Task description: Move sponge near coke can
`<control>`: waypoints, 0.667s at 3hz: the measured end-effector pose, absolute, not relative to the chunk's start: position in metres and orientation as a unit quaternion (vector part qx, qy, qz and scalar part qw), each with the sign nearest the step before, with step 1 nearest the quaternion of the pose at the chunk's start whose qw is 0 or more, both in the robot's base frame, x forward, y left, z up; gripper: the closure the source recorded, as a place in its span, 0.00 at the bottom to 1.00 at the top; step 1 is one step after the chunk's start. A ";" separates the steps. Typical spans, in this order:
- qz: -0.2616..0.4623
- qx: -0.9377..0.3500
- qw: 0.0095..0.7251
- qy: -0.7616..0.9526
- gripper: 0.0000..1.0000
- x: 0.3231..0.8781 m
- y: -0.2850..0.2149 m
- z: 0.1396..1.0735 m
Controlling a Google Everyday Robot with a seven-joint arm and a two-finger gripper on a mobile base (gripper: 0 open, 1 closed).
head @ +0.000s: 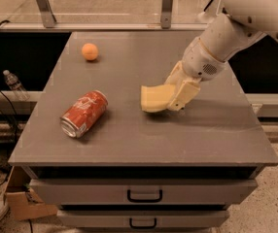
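- The end effector is clamped on the right end of the sponge, so the grasp is done. The sponge hangs tilted, seemingly just clear of the middle of the desk.
- The coke can lies on its side at the near left, apart from the sponge, with bare desk between them.
- By my judgement, what is left is to carry the sponge left, set it beside the can and let go.
- The orange ball sits far left, out of the path.
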State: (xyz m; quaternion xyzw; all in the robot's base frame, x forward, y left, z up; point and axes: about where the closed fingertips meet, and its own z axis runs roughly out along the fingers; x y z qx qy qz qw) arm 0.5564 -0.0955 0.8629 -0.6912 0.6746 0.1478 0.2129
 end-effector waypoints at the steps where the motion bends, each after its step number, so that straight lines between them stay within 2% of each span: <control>1: 0.163 -0.708 0.214 0.654 1.00 0.557 -0.074 0.859; 2: 0.173 -0.720 0.216 0.636 1.00 0.557 -0.055 0.859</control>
